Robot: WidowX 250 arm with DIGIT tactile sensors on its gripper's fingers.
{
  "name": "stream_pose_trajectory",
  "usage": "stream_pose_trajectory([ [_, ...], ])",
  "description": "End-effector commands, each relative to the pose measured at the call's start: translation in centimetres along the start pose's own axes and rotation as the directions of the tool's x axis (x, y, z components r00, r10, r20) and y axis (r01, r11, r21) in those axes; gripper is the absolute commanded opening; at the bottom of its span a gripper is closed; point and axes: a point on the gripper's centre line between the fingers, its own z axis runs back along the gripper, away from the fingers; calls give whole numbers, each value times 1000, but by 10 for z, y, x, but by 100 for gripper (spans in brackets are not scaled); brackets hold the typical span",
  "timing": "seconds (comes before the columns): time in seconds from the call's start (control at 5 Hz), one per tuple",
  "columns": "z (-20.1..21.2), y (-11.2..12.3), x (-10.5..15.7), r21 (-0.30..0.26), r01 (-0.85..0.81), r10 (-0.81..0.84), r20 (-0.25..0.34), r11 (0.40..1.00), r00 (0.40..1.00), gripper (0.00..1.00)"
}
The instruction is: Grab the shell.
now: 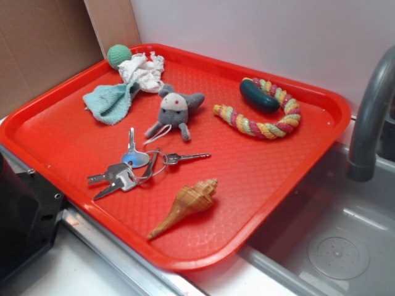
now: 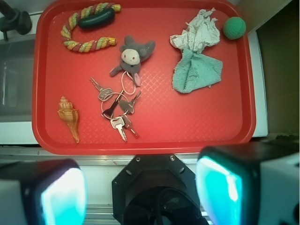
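1. The gripper (image 2: 140, 192) shows only in the wrist view, at the bottom edge; its jaws stand wide apart, released, with nothing between them, back from the near rim of the red tray (image 2: 243, 93).
2. The shell (image 1: 187, 205) lies on its side on the tray, close to the near rim, its pointed tail aimed at that rim. In the wrist view the shell (image 2: 69, 117) sits at the tray's left side, touching nothing.
3. Just beside it, toward the tray's middle, lies a bunch of keys (image 2: 116, 108) on rings.
4. Beyond the keys rests a small grey stuffed toy (image 2: 131, 57).
5. Farther back are a striped braided rope toy (image 2: 86, 32) curled around a dark green piece (image 2: 96, 18), a teal cloth (image 2: 196, 72) with a white crumpled rag (image 2: 197, 33), and a green ball (image 2: 234, 27) in the corner.
6. A grey faucet (image 1: 370, 117) stands beside the tray over a sink (image 1: 333, 246).
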Motion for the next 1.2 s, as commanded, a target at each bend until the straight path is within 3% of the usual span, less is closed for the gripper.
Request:
stream_pose_trajectory([
  [0.0, 0, 0, 0, 0, 0, 0, 0, 1000, 1000, 100],
  [0.2, -53, -37, 16, 5, 180, -180, -12, 984, 984, 100],
  [0.4, -102, -66, 29, 32, 257, -257, -1, 966, 966, 100],
  [0.6, -139, -94, 25, -2, 354, -353, 44, 935, 934, 100],
  [0.8, -172, -113, 23, 0, 424, -424, 10, 906, 905, 100],
  [1.0, -198, -121, 27, -35, 415, -413, 46, 909, 910, 100],
])
